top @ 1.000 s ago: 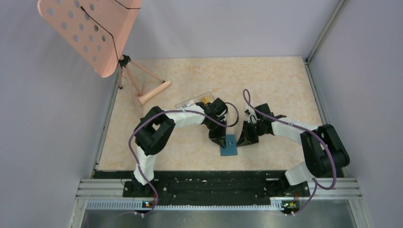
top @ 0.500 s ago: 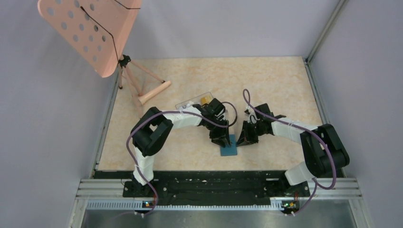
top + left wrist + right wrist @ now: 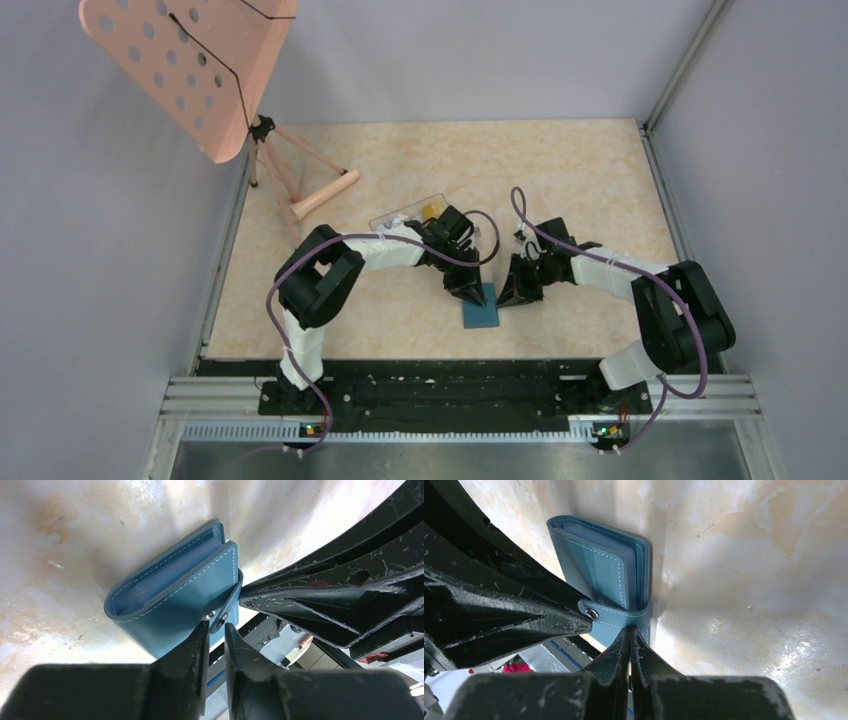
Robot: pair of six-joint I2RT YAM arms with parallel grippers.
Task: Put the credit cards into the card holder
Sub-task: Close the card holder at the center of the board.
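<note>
The teal card holder (image 3: 481, 311) lies folded shut on the table (image 3: 560, 180), just below the centre of the overhead view, between the two grippers. The left gripper (image 3: 215, 626) has its jaws a narrow gap apart, tips at the snap tab (image 3: 223, 611). The right gripper (image 3: 630, 631) is fully closed, its tip touching the tab's folded edge.
</note>
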